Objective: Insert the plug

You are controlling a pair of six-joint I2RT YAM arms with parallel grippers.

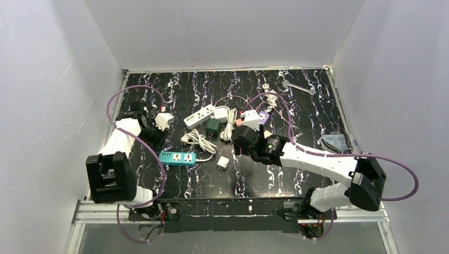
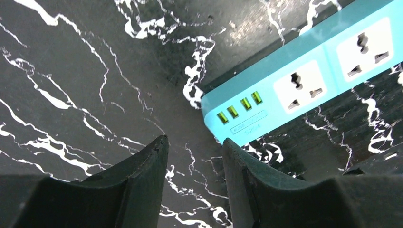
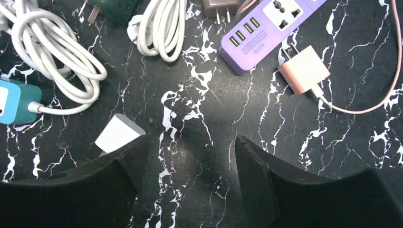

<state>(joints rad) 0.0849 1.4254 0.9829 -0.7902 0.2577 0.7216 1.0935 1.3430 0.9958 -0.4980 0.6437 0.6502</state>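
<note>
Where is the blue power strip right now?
In the top view, the blue power strip lies left of centre beside the coiled white cable, its end just past the left hand.

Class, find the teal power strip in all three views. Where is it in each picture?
Top external: teal power strip left of centre.
Left wrist: the strip upper right, slanting.
Right wrist: only its end, at the left edge.
Shared landmark: white coiled cable beside it, in top and right wrist views.
</note>
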